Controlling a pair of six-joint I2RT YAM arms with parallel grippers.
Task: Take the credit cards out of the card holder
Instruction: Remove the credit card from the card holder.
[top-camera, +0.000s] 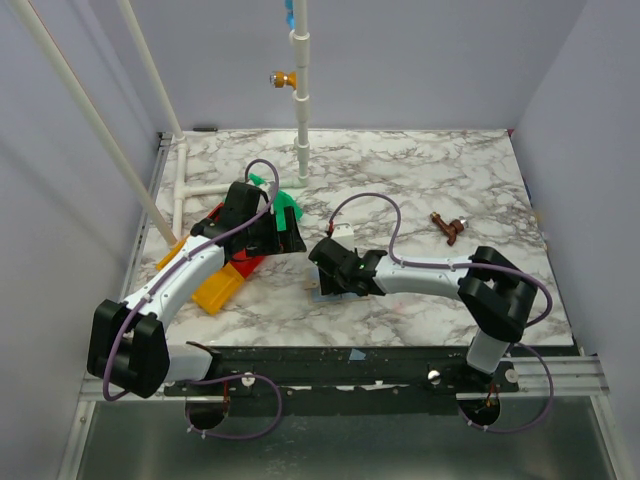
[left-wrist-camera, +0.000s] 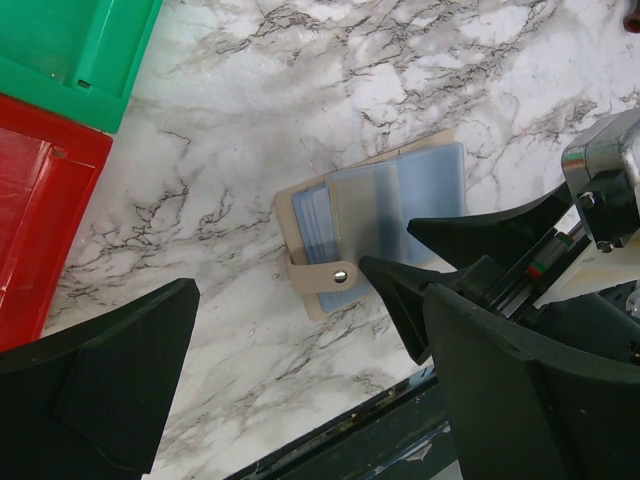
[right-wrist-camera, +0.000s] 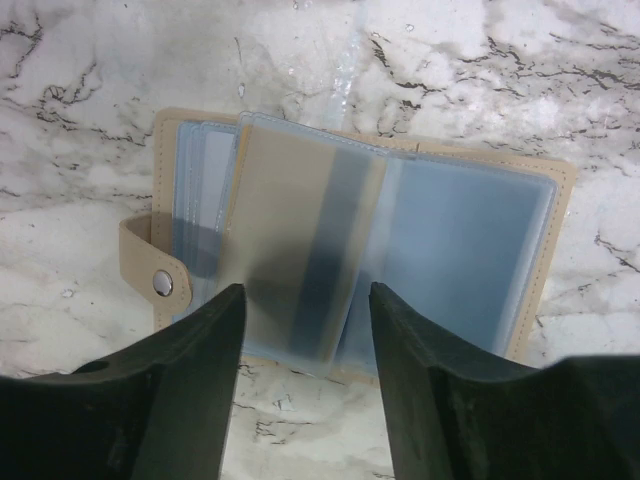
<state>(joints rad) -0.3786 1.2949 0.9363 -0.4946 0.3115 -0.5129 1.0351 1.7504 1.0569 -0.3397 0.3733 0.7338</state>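
I see a tan-beige card holder with translucent grey-blue sleeves and a silver stud. One sleeve shows a tan-gold card. The tabletop is white marble with grey veins. Beside it I see a green tray, a red tray and an orange tray.

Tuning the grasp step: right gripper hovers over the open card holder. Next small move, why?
Probably lower the right gripper and pinch the tan card by its near edge: the card holder lies open, the card lines up between the open jaws, nothing gripped yet.
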